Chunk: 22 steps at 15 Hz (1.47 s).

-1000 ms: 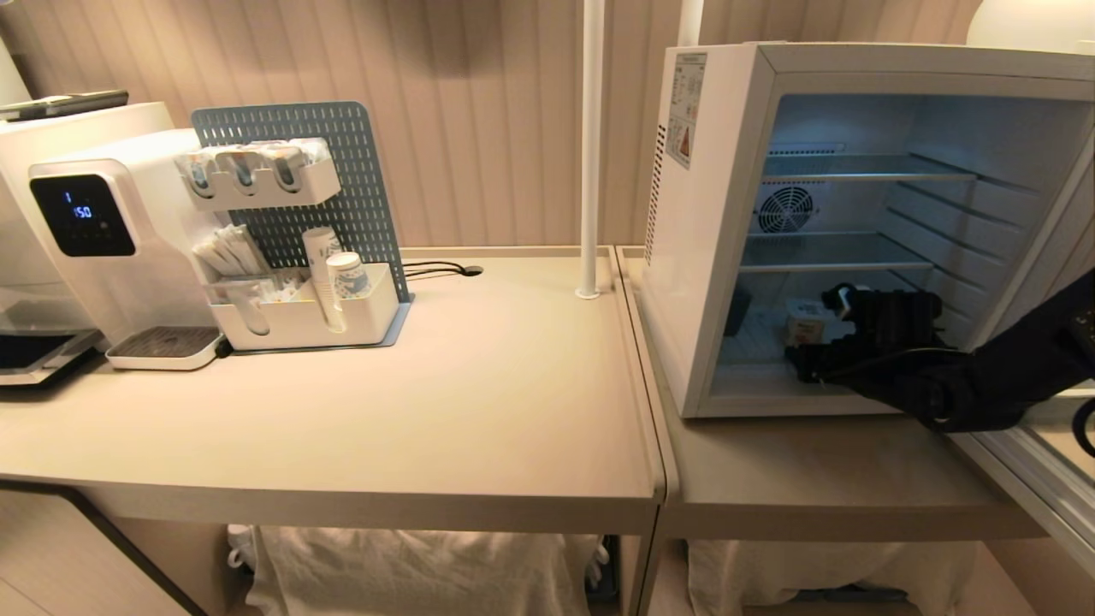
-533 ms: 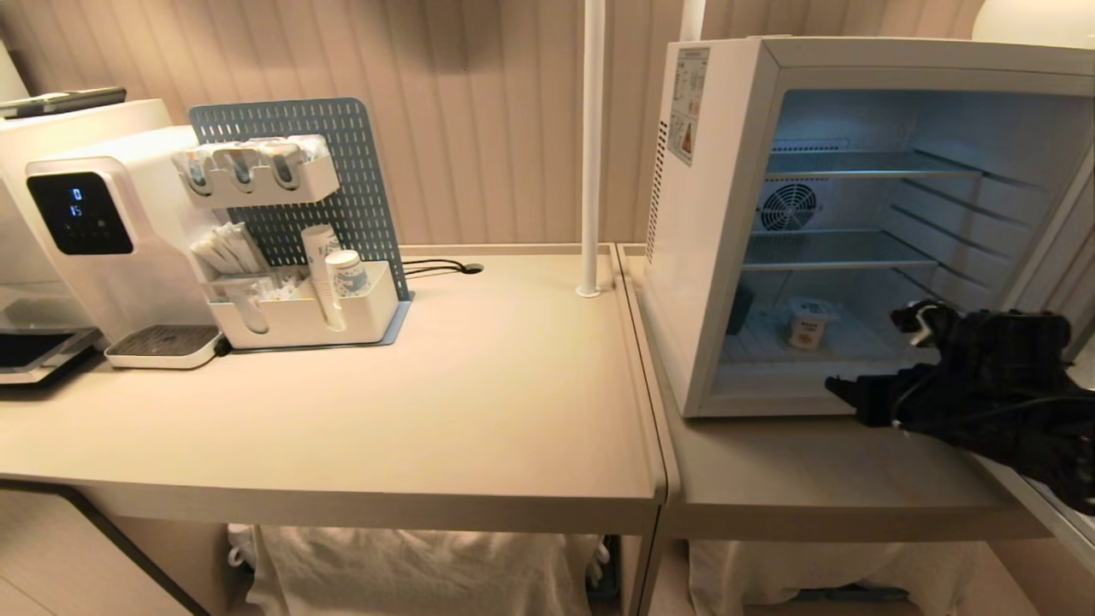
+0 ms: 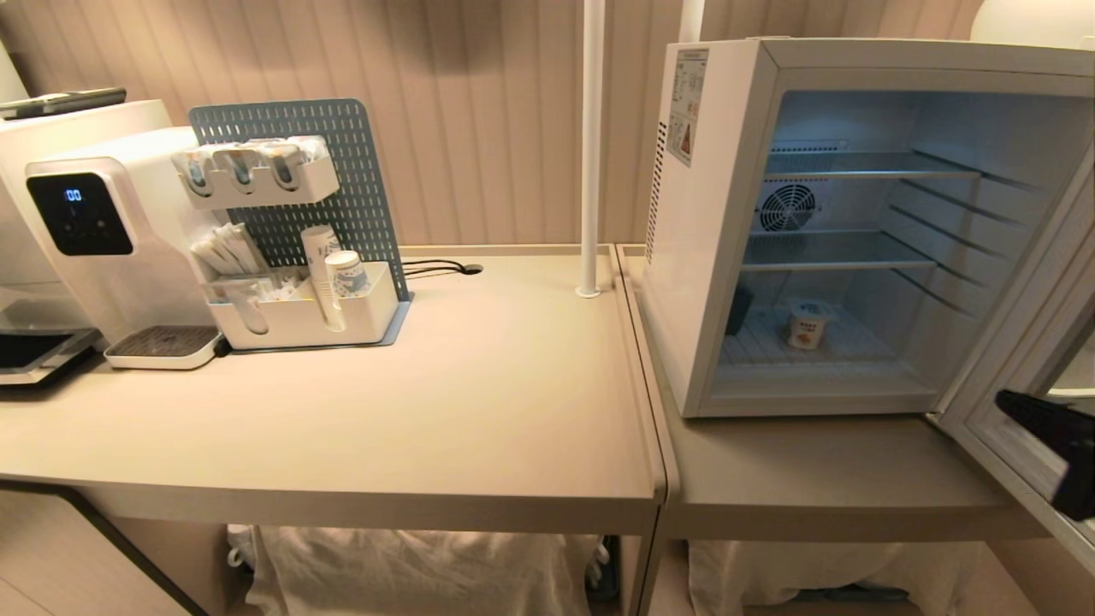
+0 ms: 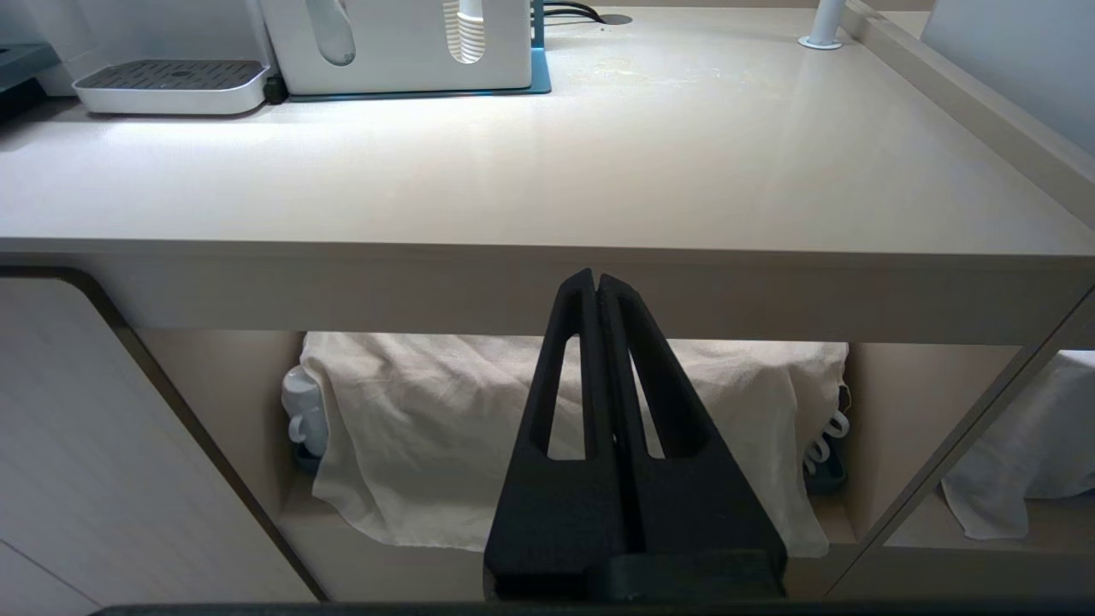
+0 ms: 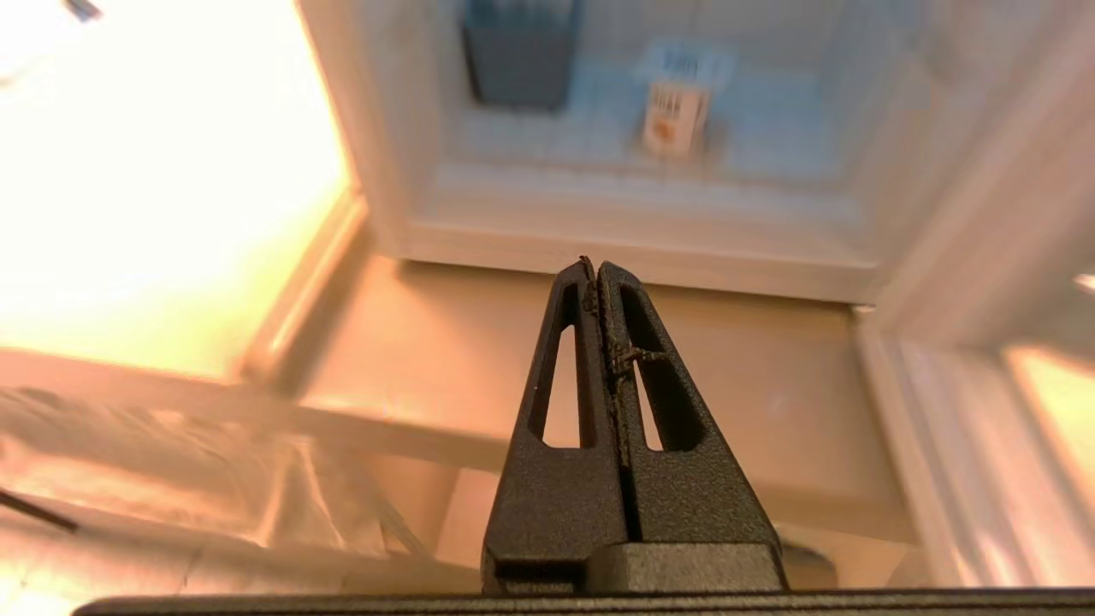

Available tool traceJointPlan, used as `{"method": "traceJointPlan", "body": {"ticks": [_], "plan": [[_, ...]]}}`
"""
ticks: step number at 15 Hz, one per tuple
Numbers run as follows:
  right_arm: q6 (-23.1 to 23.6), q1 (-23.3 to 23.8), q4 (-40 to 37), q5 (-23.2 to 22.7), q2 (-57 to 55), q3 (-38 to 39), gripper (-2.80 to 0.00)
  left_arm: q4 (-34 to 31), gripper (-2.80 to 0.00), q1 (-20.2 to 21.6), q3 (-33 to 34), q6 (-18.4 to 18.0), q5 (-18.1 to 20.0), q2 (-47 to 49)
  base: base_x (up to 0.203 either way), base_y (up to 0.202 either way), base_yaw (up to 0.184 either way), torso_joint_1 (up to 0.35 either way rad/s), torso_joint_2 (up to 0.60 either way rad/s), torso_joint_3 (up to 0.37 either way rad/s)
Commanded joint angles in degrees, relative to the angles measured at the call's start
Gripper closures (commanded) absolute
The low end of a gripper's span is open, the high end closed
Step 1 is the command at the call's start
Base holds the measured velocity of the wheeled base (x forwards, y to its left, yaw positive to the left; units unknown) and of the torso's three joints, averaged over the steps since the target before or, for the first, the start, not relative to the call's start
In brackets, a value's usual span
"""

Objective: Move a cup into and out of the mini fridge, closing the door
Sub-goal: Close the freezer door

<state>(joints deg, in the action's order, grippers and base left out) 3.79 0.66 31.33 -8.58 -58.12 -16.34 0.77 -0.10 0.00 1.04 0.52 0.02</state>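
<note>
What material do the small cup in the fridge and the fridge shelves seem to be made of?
The cup: probably white plastic, matte, with a flat foil-like lid and an orange printed label. The shelves of the mini fridge: likely metal wire, thin parallel rods that catch the light.

One cup [image 3: 807,322], one mini fridge [image 3: 710,222], two wire shelves [image 3: 843,164], one water dispenser [image 3: 94,231].

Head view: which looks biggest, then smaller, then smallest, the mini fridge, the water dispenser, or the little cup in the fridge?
1. The mini fridge looks biggest.
2. The water dispenser looks smaller.
3. The cup, standing on the fridge floor, looks by far the smallest.
</note>
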Motion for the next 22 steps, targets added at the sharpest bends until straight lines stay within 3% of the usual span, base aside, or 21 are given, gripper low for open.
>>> {"method": "traceJointPlan", "body": {"ticks": [1, 3, 6, 8, 9, 10, 11, 13, 14, 15, 17, 22], "plan": [[0.0, -0.1, -19.3, -0.4, 26.2, -1.8, 0.00, 0.0, 0.00, 0.0, 0.0, 0.0, 0.0, 0.0, 0.000, 0.000, 0.000, 0.000, 0.00, 0.000], [-0.1, -0.2, -35.1, -0.5, 38.8, -4.2, 0.00, 0.0, 0.00, 0.0, 0.0, 0.0, 0.0, 0.0, 0.000, 0.000, 0.000, 0.000, 0.00, 0.000], [0.2, -0.4, -52.6, -1.2, 54.7, -6.4, 0.00, 0.0, 0.00, 0.0, 0.0, 0.0, 0.0, 0.0, 0.000, 0.000, 0.000, 0.000, 0.00, 0.000], [-0.7, -0.6, -64.7, -2.7, 58.5, -8.1, 0.00, 0.0, 0.00, 0.0, 0.0, 0.0, 0.0, 0.0, 0.000, 0.000, 0.000, 0.000, 0.00, 0.000], [-1.6, -0.7, -66.5, -2.7, 58.3, -6.8, 0.00, 0.0, 0.00, 0.0, 0.0, 0.0, 0.0, 0.0, 0.000, 0.000, 0.000, 0.000, 0.00, 0.000], [-2.3, -0.7, -63.7, -2.0, 58.3, -3.6, 0.00, 0.0, 0.00, 0.0, 0.0, 0.0, 0.0, 0.0, 0.000, 0.000, 0.000, 0.000, 0.00, 0.000], [-2.6, -0.7, -56.2, -0.5, 58.2, 1.9, 0.00, 0.0, 0.00, 0.0, 0.0, 0.0, 0.0, 0.0, 0.000, 0.000, 0.000, 0.000, 0.00, 0.000], [-2.6, -0.7, -33.9, 2.9, 58.1, 11.8, 0.00, 0.0, 0.00, 0.0, 0.0, 0.0, 0.0, 0.0, 0.000, 0.000, 0.000, 0.000, 0.00, 0.000], [-2.1, -0.7, -27.6, 4.3, 58.1, 14.2, 0.00, 0.0, 0.00, 0.0, 0.0, 0.0, 0.0, 0.0, 0.000, 0.000, 0.000, 0.000, 0.00, 0.000], [-1.5, -0.7, -26.1, 5.5, 58.0, 14.9, 0.00, 0.0, 0.00, 0.0, 0.0, 0.0, 0.0, 0.0, 0.000, 0.000, 0.000, 0.000, 0.00, 0.000], [-0.5, -0.8, -31.9, 8.0, 57.9, 16.2, 0.00, 0.0, 0.00, 0.0, 0.0, 0.0, 0.0, 0.0, 0.000, 0.000, 0.000, 0.000, 0.00, 0.000], [-0.7, -0.8, -31.9, 8.2, 57.9, 16.3, 0.00, 0.0, 0.00, 0.0, 0.0, 0.0, 0.0, 0.0, -0.121, 0.000, -0.001, 0.003, 0.00, 0.004]]}}
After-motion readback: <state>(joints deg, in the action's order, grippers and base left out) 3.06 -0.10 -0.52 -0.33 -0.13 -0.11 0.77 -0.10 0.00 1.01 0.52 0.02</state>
